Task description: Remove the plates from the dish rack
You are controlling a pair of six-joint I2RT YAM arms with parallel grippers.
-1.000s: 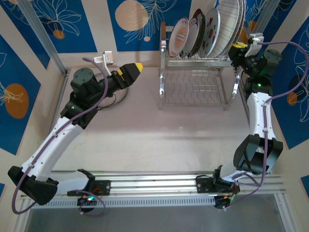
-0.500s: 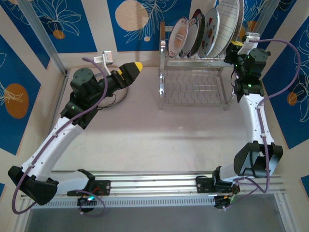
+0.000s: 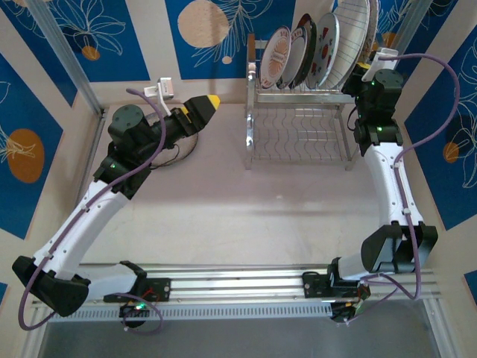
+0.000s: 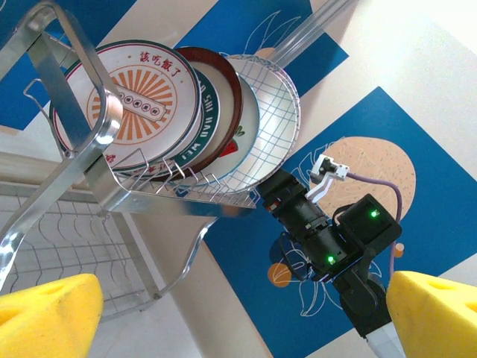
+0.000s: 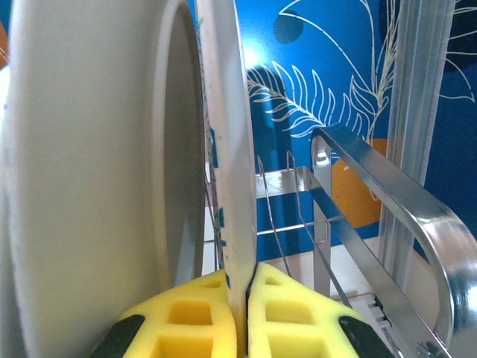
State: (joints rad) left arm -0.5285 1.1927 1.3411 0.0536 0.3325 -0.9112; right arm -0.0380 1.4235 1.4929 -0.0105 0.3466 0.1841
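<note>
The chrome dish rack [image 3: 298, 127] stands at the back right, with several plates upright in its upper tier. From the left wrist view I see a red sunburst plate [image 4: 127, 97], a dark-rimmed one [image 4: 216, 104] and a plaid grid plate [image 4: 272, 112] at the rack's [image 4: 82, 149] right end. My right gripper [image 3: 365, 74] is shut on the lower rim of the speckled plate just right of the plaid one; its yellow pads [image 5: 298, 313] pinch the thin edge. A larger pale plate [image 5: 89, 171] stands just left of it. My left gripper [image 3: 203, 110] hangs open left of the rack, holding nothing.
A white bracket with a purple cable [image 3: 165, 89] sits on the wrist by the left gripper. Blue patterned walls close in behind and beside the rack. The rack's right side rail [image 5: 387, 201] runs close to the right gripper. An aluminium rail [image 3: 238, 283] lines the near edge.
My right gripper has turned at the rack's right end and shut on the plate's rim. The left arm has not moved.
</note>
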